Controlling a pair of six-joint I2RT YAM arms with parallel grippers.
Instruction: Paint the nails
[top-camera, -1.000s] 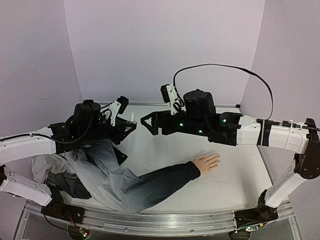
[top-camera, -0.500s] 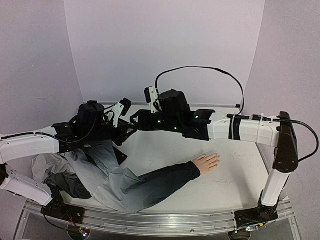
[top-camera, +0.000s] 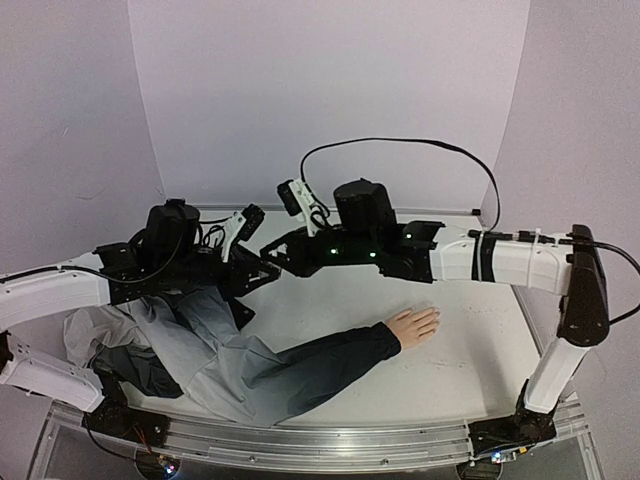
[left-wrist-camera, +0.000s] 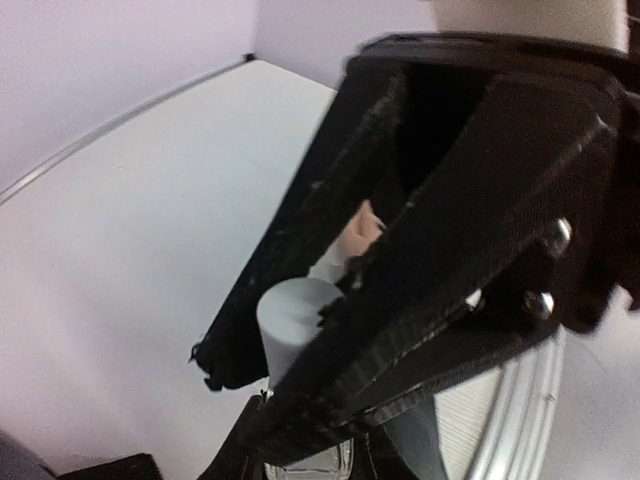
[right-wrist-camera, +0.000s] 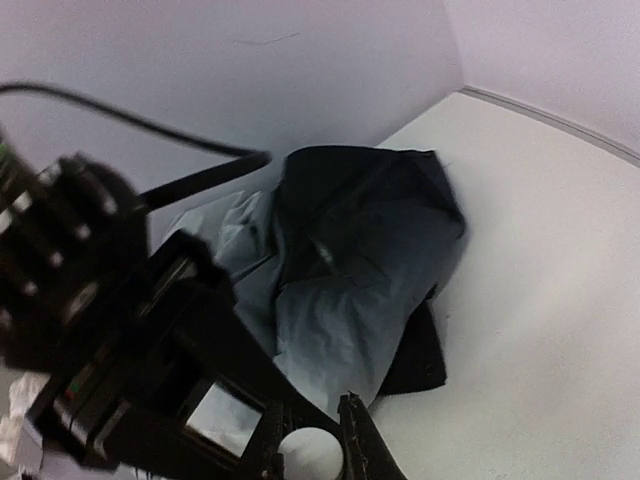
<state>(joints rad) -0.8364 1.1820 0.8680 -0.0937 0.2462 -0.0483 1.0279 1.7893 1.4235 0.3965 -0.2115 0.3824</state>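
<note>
Top view: the left gripper (top-camera: 262, 271) and right gripper (top-camera: 282, 253) meet tip to tip over the table (top-camera: 330, 300). The hand (top-camera: 413, 326) lies flat at the sleeve (top-camera: 320, 365) end, well apart from both. Its nails (top-camera: 435, 317) are too small to make out.

Left wrist: the jaws clamp a white bottle (left-wrist-camera: 293, 318).

Right wrist: 2 fingers (right-wrist-camera: 362, 445) flank the bottle's round top; I cannot tell whether they grip it.

Two arms (top-camera: 50, 295) (top-camera: 510, 262), one mannequin hand (top-camera: 413, 325), one white bottle (left-wrist-camera: 295, 320), one grey shirt (top-camera: 200, 340)

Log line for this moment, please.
left gripper: shut on white bottle | right gripper: at the bottle's top, grip unclear | mannequin hand: on table, apart from both grippers
</note>
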